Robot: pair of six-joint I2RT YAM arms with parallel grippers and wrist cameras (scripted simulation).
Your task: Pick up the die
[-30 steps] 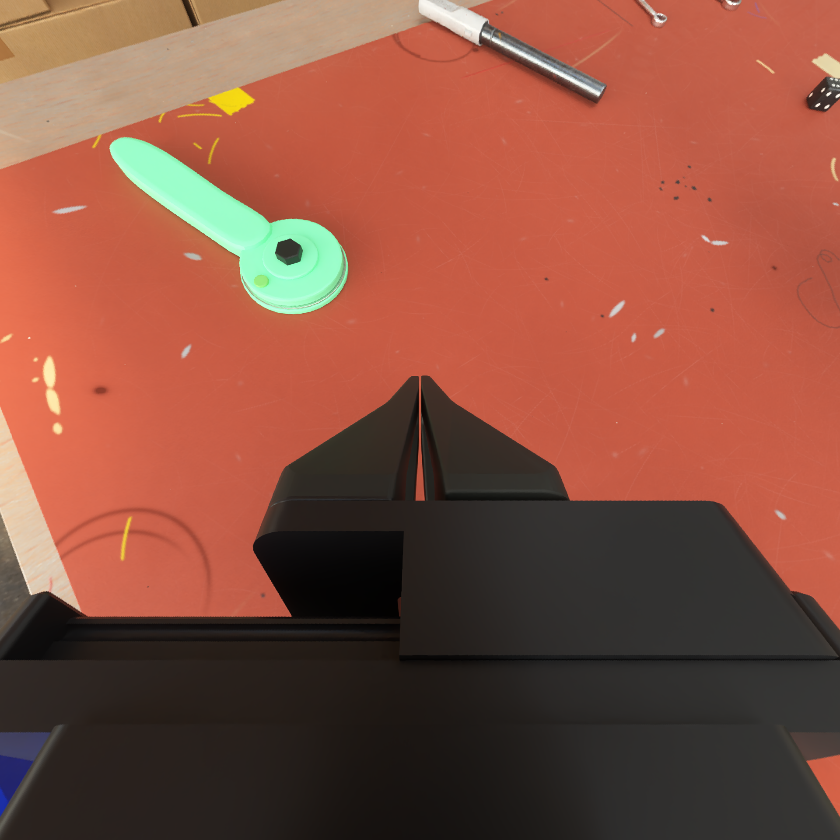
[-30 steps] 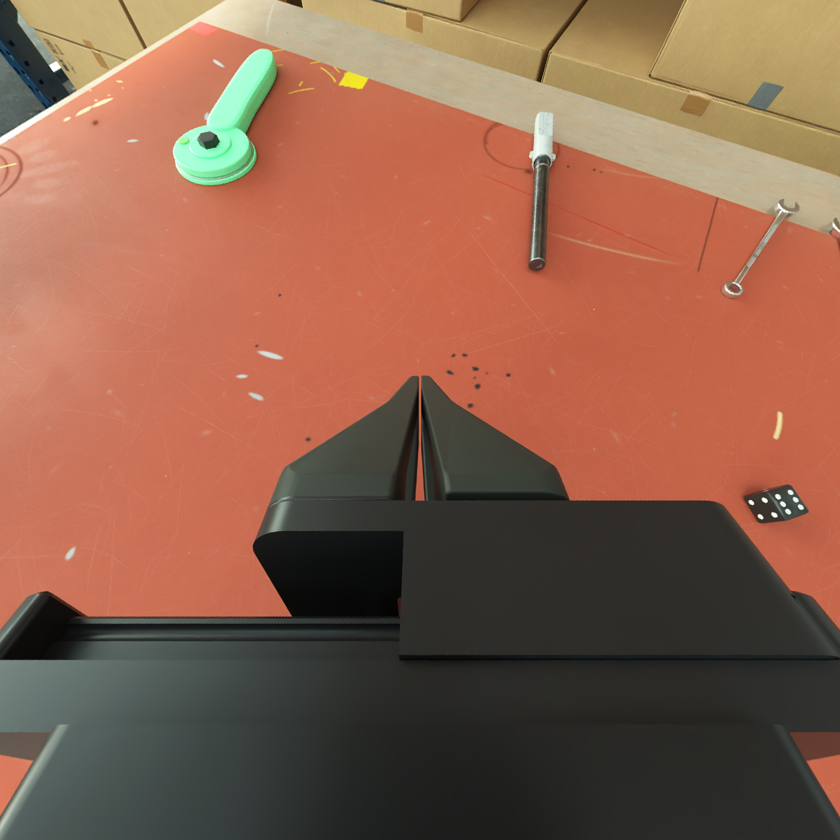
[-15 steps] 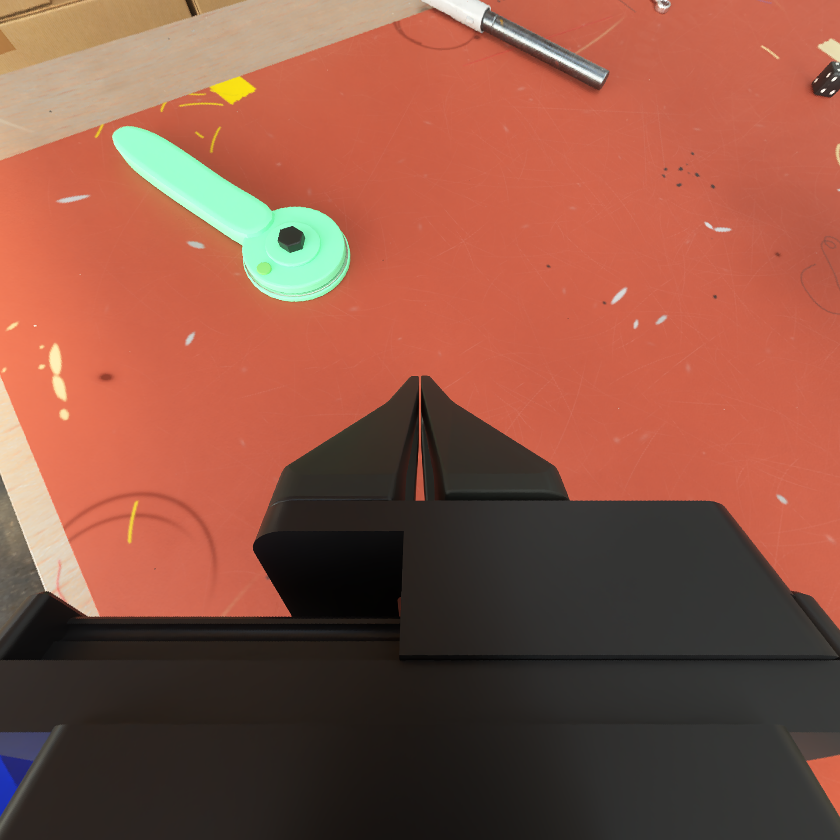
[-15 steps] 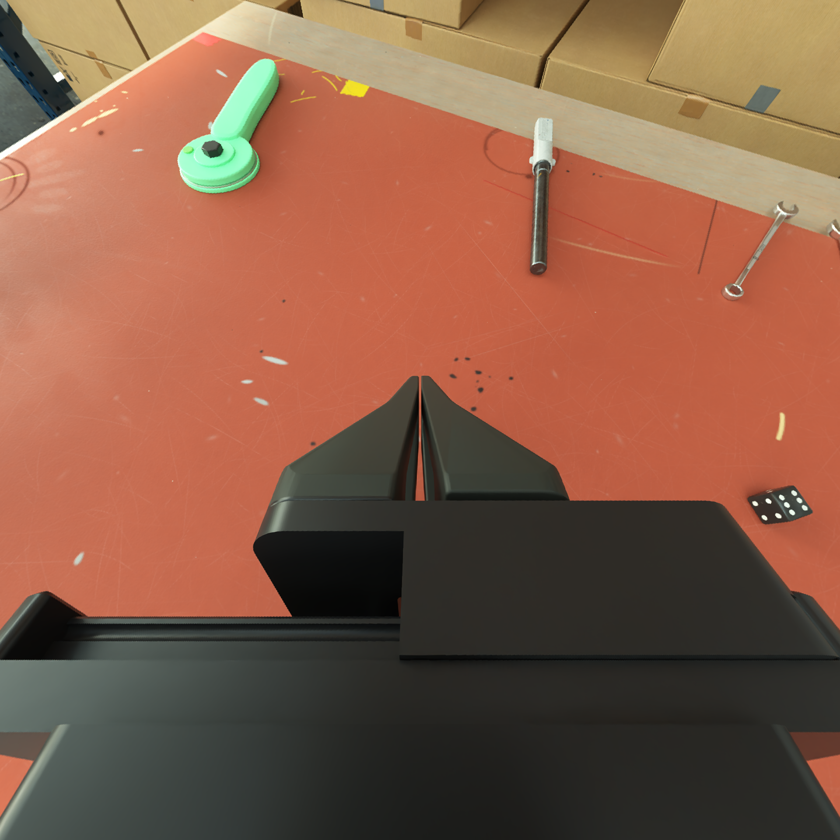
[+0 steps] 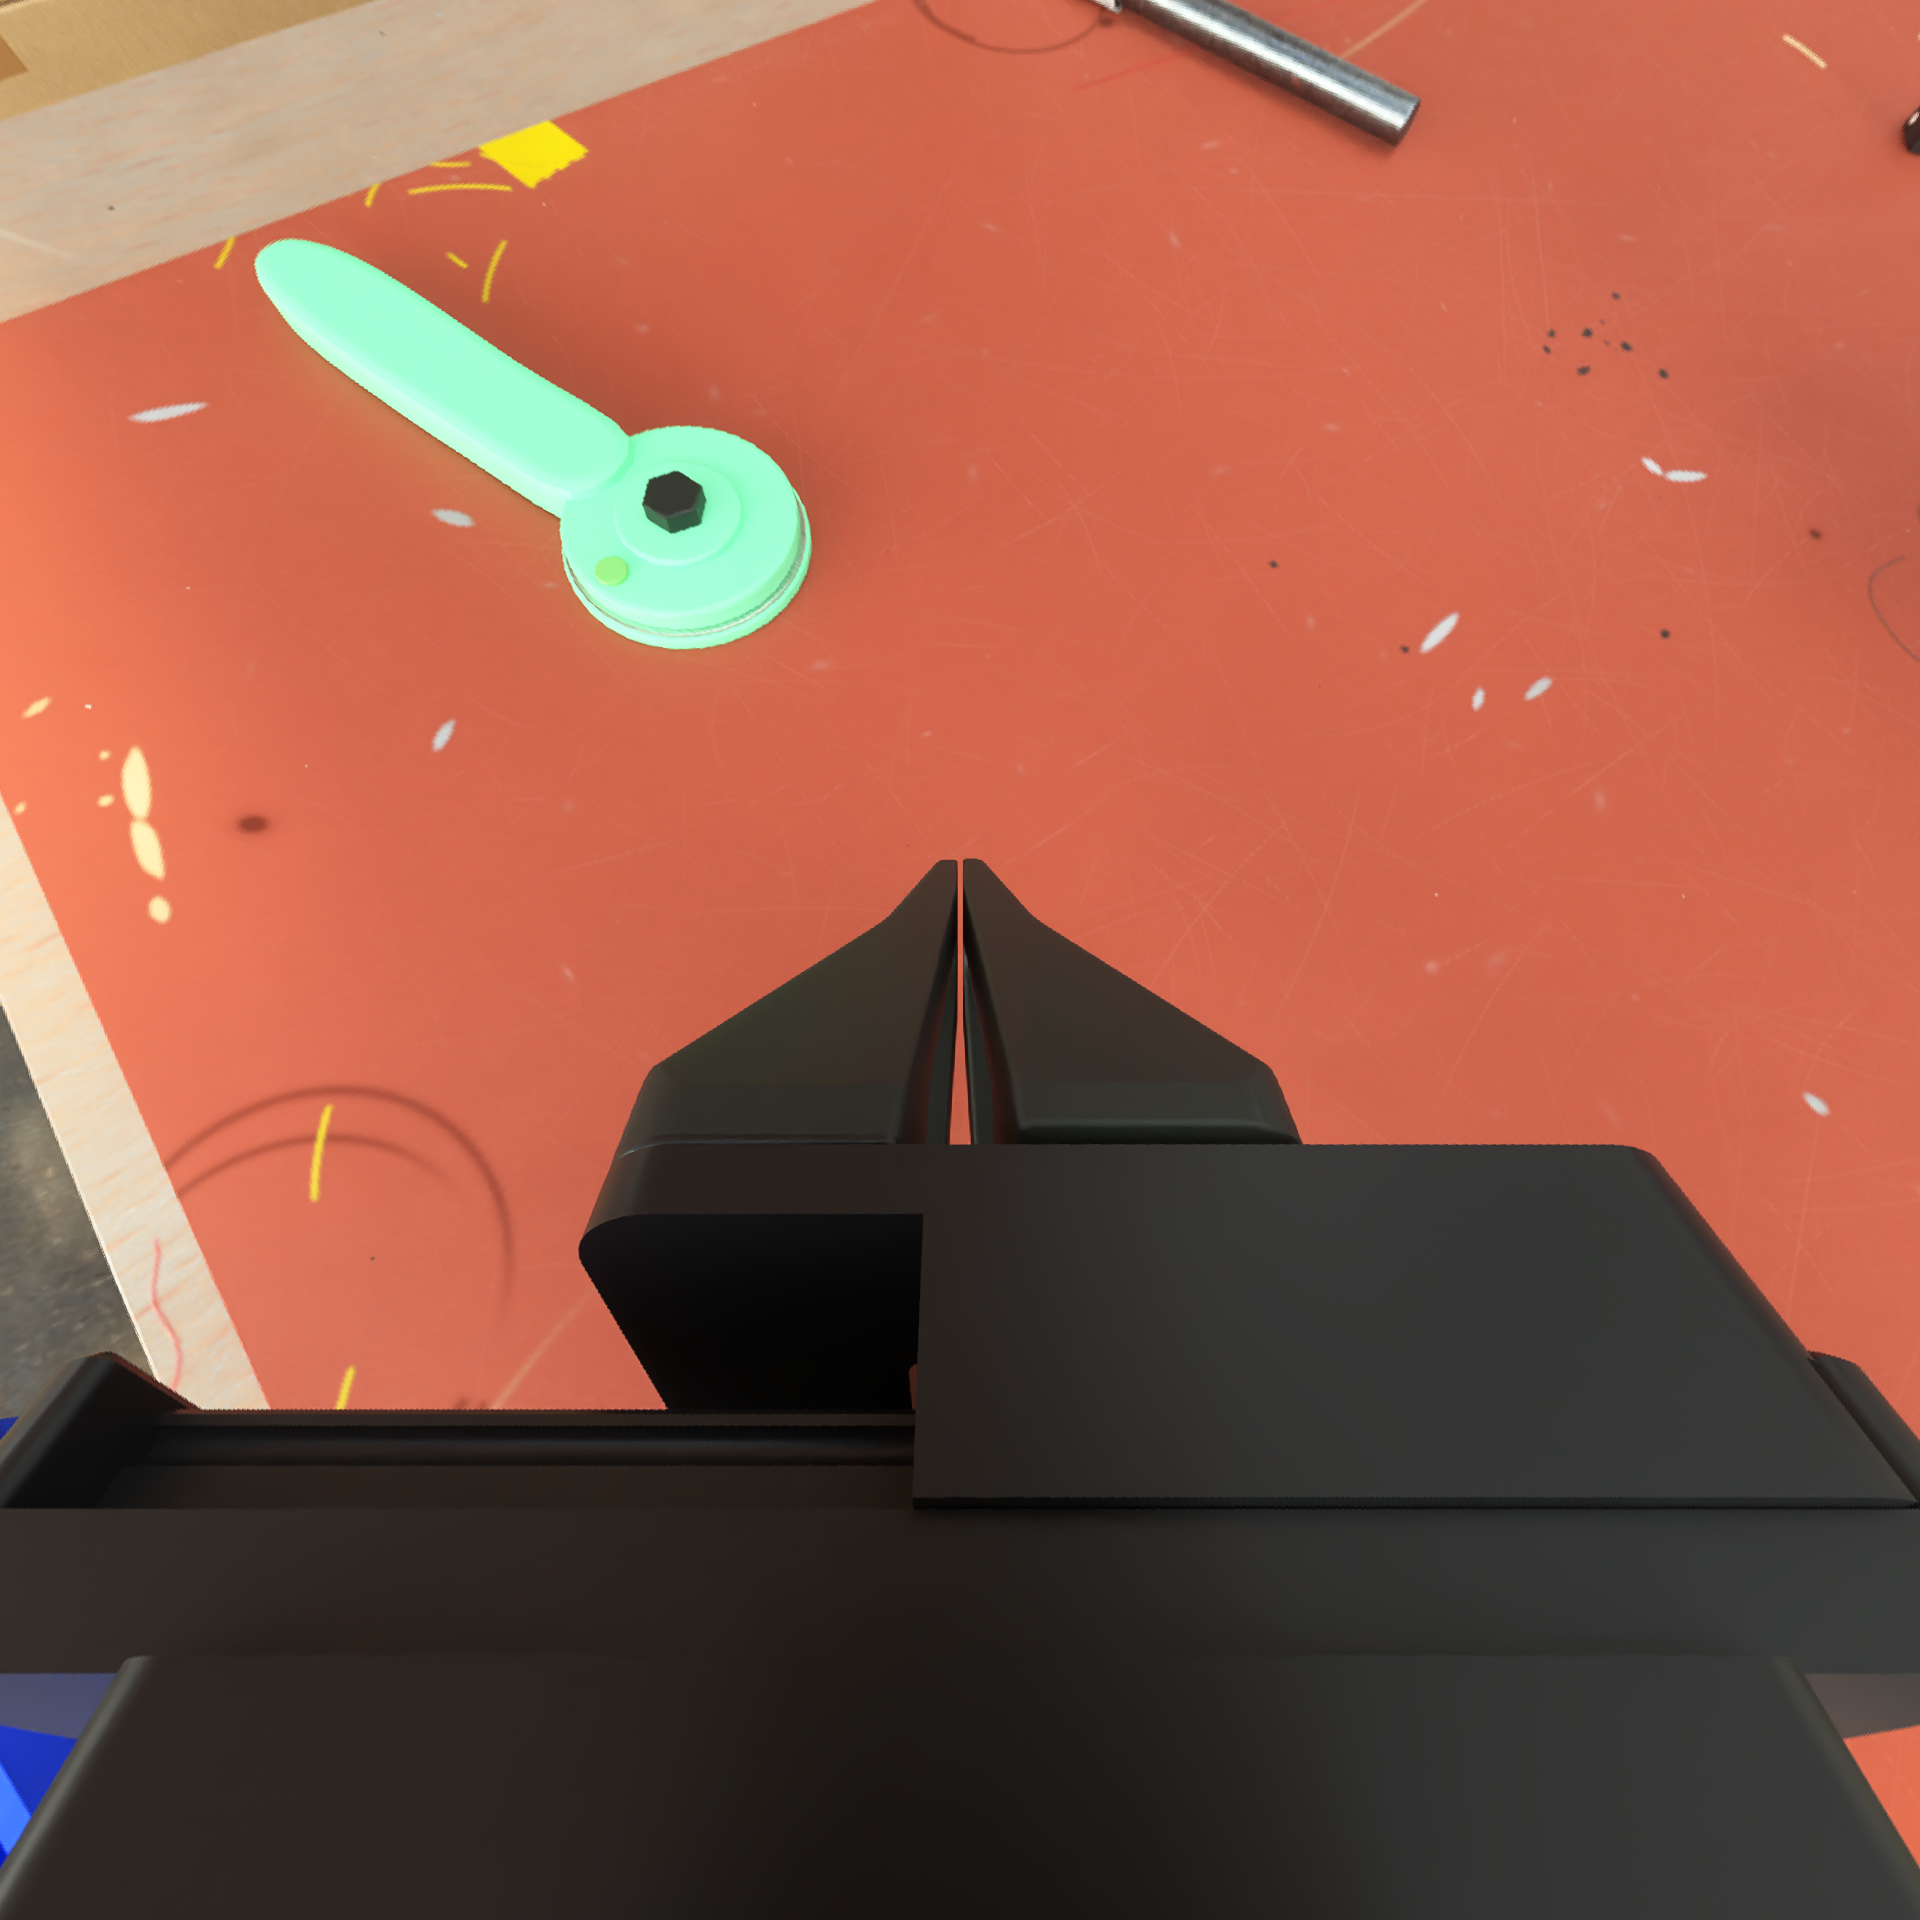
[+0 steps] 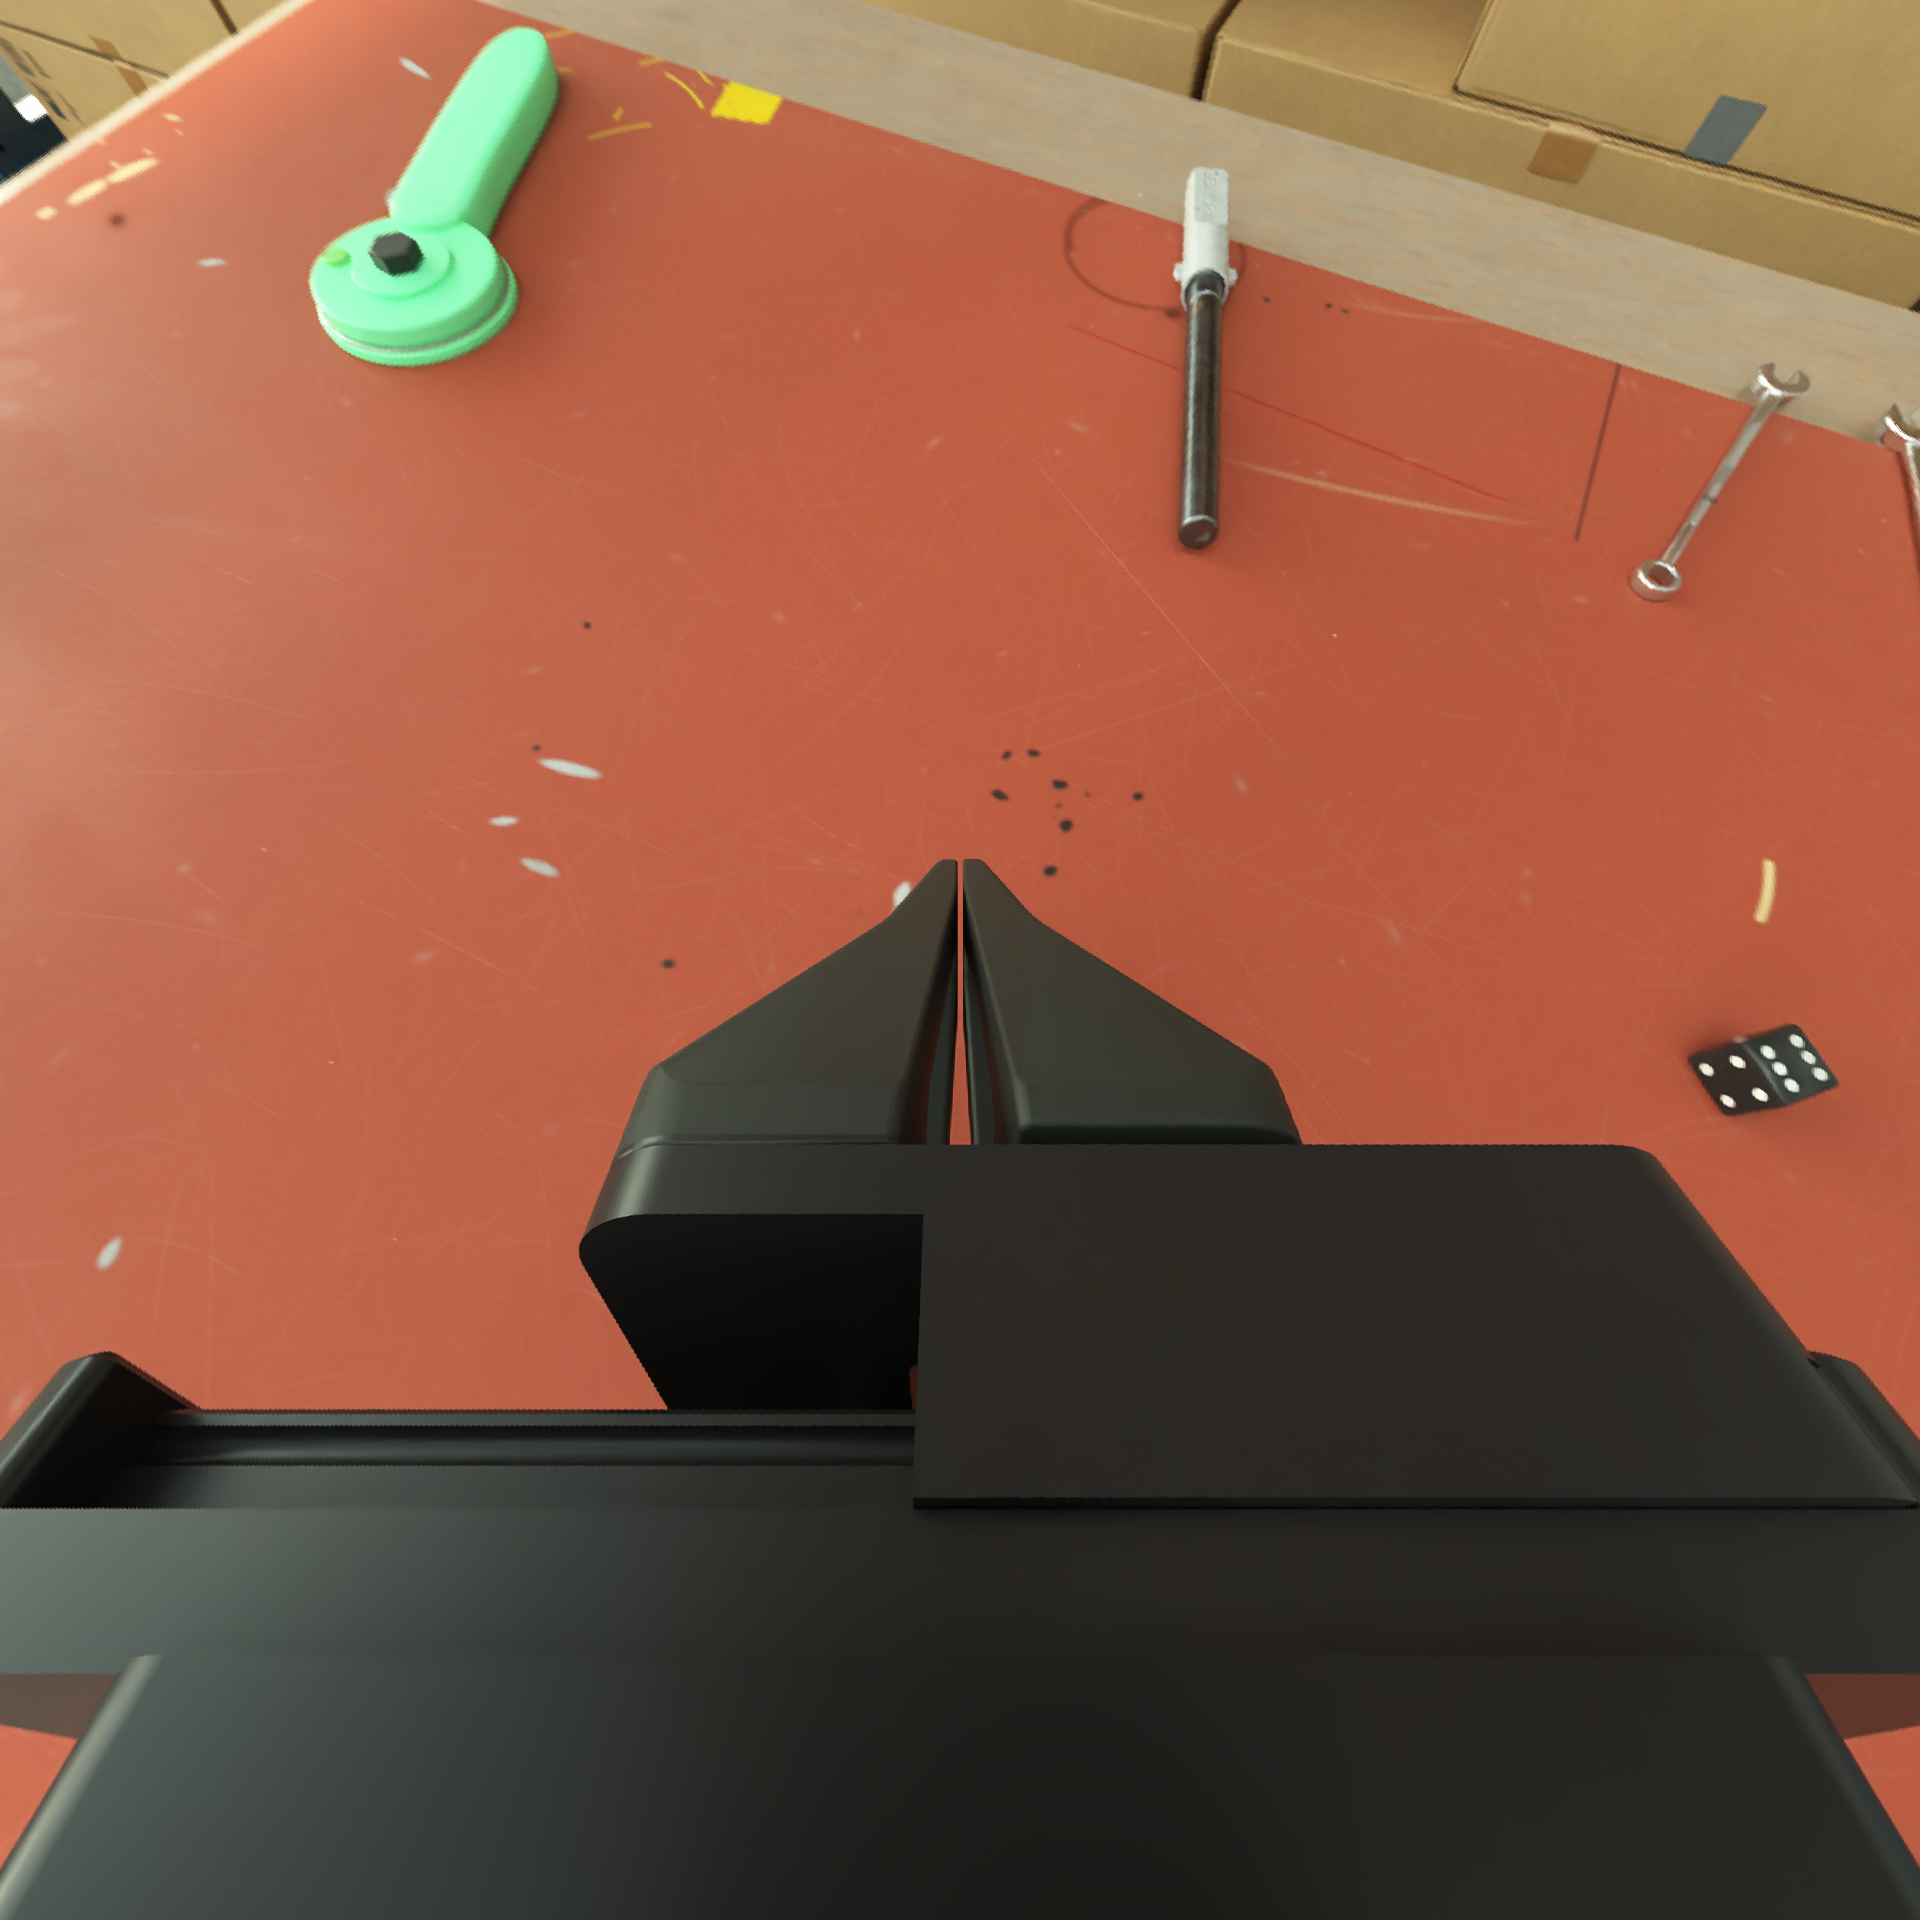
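The die [image 6: 1763, 1069] is a small black cube with white pips, lying on the red mat [image 6: 935, 623] at the right of the right wrist view. My right gripper [image 6: 959, 864] is shut and empty, above the mat, well to the left of the die. In the left wrist view only a dark sliver of the die [image 5: 1912, 133] shows at the top right edge. My left gripper [image 5: 959, 864] is shut and empty, above the red mat [image 5: 1143, 623], far from the die.
A green rotary cutter [image 5: 540, 447] lies at the far left; it also shows in the right wrist view [image 6: 436, 229]. A metal rod with a white end [image 6: 1198, 353] and a silver wrench [image 6: 1714, 488] lie near the far wooden edge. Cardboard boxes [image 6: 1558, 83] stand behind.
Both wrist cameras have moved back and lower over the mat. The die now shows nearer the left view's right edge and sits slightly higher in the right view. Both grippers stay shut.
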